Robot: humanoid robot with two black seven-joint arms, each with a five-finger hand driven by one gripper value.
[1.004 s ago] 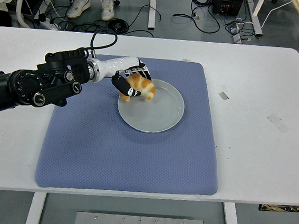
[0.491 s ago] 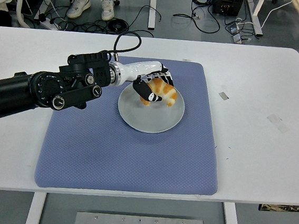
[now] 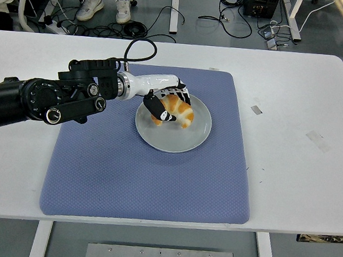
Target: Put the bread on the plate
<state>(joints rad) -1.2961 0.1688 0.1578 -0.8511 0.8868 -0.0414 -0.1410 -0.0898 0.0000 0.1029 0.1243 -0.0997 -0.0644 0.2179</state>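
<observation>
Head view: golden-brown crusty bread roll (image 3: pixel 177 111) over upper part of round grey ceramic plate (image 3: pixel 189 136), pinched in left hand (image 3: pixel 165 102). Release pending; contact with plate unclear.

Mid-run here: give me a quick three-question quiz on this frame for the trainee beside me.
1. True or false: the left hand is shut on the bread.
2. What does the plate rest on?
A. bare white table
B. blue mat
C. a tray
3. Fill in: the bread sits over the plate's ___ part, toward the far rim.

Key:
1. True; the fingers wrap the bread.
2. B, the blue mat, which lies on the white table.
3. Upper (far) part; whether it already touches the plate cannot be told. The right hand is out of view.
</observation>
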